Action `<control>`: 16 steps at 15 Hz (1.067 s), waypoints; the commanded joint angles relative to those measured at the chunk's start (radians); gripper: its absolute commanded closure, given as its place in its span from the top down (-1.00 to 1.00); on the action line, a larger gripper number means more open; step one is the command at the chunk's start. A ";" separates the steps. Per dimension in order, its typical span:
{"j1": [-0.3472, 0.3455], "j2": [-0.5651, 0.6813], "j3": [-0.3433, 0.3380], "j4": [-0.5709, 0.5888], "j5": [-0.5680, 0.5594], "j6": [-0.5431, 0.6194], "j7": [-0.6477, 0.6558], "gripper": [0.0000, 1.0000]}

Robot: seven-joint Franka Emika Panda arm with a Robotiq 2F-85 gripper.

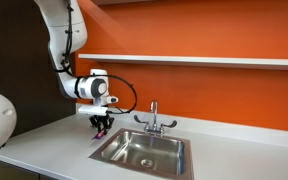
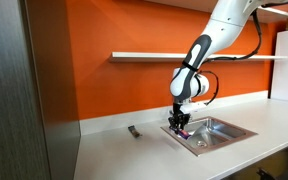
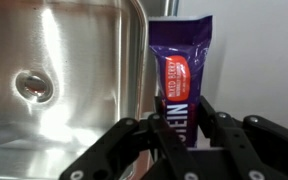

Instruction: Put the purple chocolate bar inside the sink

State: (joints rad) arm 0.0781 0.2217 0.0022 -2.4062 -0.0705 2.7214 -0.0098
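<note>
The purple chocolate bar (image 3: 182,70) is held in my gripper above the white counter, right beside the rim of the stainless steel sink (image 3: 54,60). My gripper (image 3: 182,128) is over the bar's near end, with one dark finger pressed against each long side. In both exterior views the gripper (image 1: 101,127) (image 2: 180,124) sits low at the sink's (image 1: 144,152) (image 2: 216,131) counter-side edge, with a bit of purple (image 2: 184,133) showing under the fingers. The sink drain (image 3: 32,86) shows in the basin.
A chrome two-handled faucet (image 1: 154,122) stands behind the basin. A slim dark bar (image 2: 133,131) lies on the counter away from the sink. An orange wall and a shelf (image 1: 204,60) run behind the counter. A grey panel (image 2: 24,90) stands at the counter's end.
</note>
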 commanded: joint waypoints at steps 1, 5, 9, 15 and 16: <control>-0.024 -0.058 -0.005 -0.063 0.018 0.035 0.033 -0.77; -0.026 -0.028 -0.013 -0.047 0.003 0.033 0.029 -0.27; -0.027 -0.044 -0.019 -0.065 0.002 0.042 0.040 -0.27; -0.029 -0.032 -0.016 -0.055 0.010 0.047 0.036 -0.77; -0.032 -0.017 -0.021 -0.043 0.007 0.050 0.040 -0.77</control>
State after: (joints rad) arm 0.0624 0.1795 -0.0266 -2.4723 -0.0652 2.7665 0.0295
